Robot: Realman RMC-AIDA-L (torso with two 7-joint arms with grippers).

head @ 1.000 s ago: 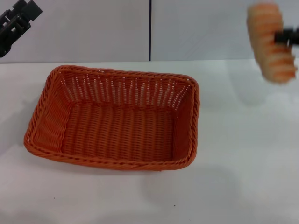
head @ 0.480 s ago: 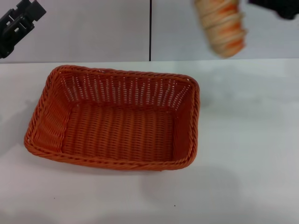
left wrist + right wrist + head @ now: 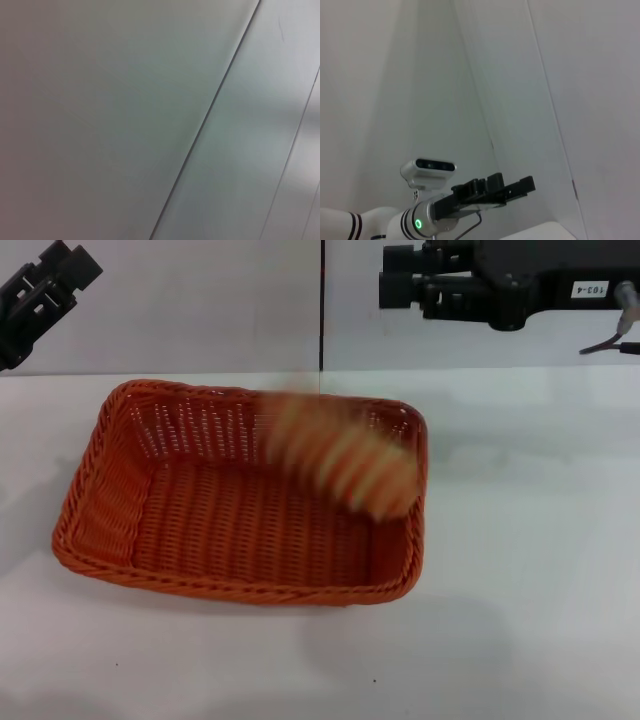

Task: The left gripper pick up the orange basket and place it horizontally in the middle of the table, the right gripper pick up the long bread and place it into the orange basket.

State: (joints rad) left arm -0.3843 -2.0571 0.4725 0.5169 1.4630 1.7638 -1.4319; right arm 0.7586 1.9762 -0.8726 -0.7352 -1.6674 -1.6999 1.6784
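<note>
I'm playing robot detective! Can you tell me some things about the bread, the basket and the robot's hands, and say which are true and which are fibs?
1. The long bread is lying on the table outside the basket. False: it is a blur over the right half of the orange basket.
2. The right gripper is holding the bread. False: it is up above the basket's far right corner, with nothing in it.
3. The left gripper is up at the far left, away from the basket. True.
4. The basket sits on the white table. True.
</note>
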